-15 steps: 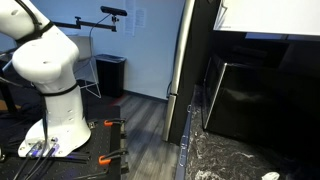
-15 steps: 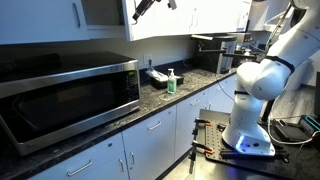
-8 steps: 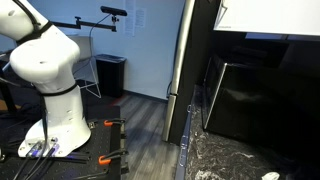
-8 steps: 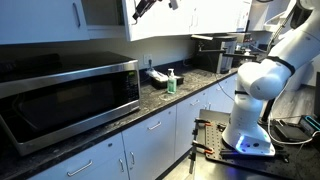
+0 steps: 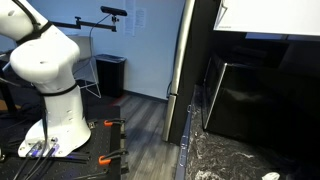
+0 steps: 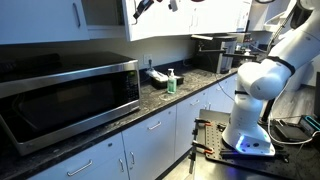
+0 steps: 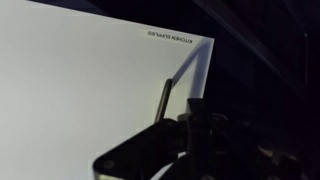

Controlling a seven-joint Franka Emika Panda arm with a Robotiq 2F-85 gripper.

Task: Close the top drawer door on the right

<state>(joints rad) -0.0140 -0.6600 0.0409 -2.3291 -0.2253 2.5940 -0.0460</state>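
The wrist view is mostly filled by the top drawer door [image 7: 90, 90], a plain white panel seen close up. Its slim silver bar handle [image 7: 163, 100] runs down toward my gripper [image 7: 200, 128]. The gripper is a dark shape at the bottom of that view, with its fingers drawn together just right of the handle. I see nothing between them. In an exterior view the gripper [image 6: 150, 7] is up at the wall cabinets, beside the door's edge [image 6: 129, 22], which stands swung out from an open dark compartment.
A microwave [image 6: 70, 95] sits on the dark countertop [image 6: 150, 108] with a green bottle [image 6: 171, 82] and a black appliance [image 6: 222, 55] farther along. The white robot base [image 6: 250, 95] stands on a black table. A tall black glossy panel [image 5: 195, 60] rises beside the granite counter [image 5: 230, 160].
The jaws have come together. The arm and the door look unmoved in both exterior views.
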